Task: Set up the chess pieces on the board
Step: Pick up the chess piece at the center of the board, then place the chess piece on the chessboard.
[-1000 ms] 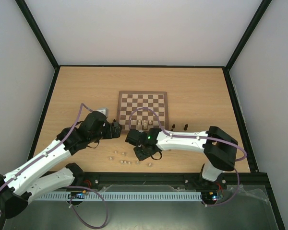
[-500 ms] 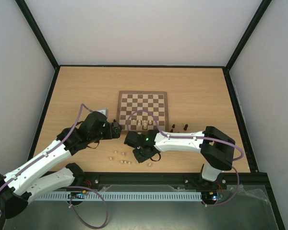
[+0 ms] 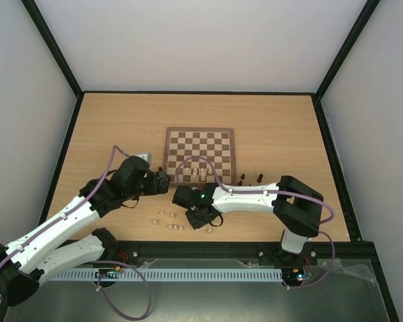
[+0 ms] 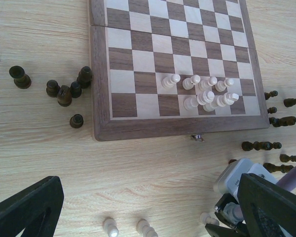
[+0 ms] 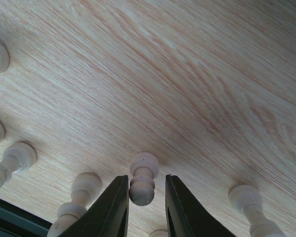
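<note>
Pale pawn (image 5: 142,190) upright by near edge of bench (image 5: 187,74), flanked by right hand (image 5: 144,178), grip impossible to tell, left hand (image 3: 162,182) released beside board (image 4: 177,126).

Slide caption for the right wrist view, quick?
Right gripper straddling an upright cream pawn on the wooden tabletop, more cream pieces standing around it.

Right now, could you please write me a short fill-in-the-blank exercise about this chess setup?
1. The chess pieces standing on the chessboard are all ___ in colour.
2. The right gripper has its fingers either side of a single cream ___.
3. The left gripper hangs with its jaws wide ___.
4. The dark brown pieces all rest on the ___, none on the chessboard.

Missing words: cream; pawn; open; tabletop.
</note>
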`<action>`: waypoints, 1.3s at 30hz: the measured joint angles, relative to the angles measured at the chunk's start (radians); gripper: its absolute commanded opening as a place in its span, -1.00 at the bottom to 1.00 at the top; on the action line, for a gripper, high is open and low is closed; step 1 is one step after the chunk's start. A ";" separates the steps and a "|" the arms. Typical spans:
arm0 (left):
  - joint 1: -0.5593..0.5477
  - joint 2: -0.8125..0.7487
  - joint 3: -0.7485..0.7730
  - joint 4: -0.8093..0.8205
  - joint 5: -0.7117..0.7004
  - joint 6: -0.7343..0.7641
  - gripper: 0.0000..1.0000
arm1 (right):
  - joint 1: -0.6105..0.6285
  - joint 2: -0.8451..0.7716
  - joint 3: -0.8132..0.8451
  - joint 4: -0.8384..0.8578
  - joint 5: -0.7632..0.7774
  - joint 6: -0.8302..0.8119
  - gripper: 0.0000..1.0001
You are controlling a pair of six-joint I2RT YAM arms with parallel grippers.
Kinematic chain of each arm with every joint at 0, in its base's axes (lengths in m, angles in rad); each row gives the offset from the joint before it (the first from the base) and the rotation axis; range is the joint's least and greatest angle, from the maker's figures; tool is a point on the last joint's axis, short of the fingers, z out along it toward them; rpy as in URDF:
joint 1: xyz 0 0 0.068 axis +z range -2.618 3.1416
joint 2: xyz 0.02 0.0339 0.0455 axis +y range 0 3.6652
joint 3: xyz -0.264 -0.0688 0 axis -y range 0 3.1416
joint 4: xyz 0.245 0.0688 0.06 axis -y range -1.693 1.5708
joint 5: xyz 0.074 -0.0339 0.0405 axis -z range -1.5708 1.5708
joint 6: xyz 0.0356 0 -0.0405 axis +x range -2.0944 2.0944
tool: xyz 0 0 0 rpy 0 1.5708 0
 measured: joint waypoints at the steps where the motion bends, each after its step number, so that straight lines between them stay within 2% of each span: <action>1: 0.000 0.000 0.000 0.000 0.000 0.000 0.99 | 0.000 0.002 0.000 0.000 0.000 0.000 -0.62; 9: 0.000 0.000 0.000 0.000 0.000 0.000 0.99 | 0.000 0.011 0.007 0.002 0.002 -0.004 -0.79; 19: 0.000 0.000 0.000 0.000 0.000 0.000 0.99 | -0.026 -0.042 0.082 -0.057 0.063 -0.015 -0.79; 27: 0.000 0.001 0.000 0.000 0.008 0.002 0.99 | -0.243 -0.133 0.176 -0.155 0.141 -0.084 -0.78; 33: 0.000 0.002 0.001 -0.003 0.008 0.011 0.99 | -0.372 -0.122 0.217 -0.200 0.185 -0.130 -0.77; 39: 0.000 0.016 0.013 -0.005 0.008 0.021 0.99 | -0.440 -0.047 0.254 -0.205 0.188 -0.166 -0.76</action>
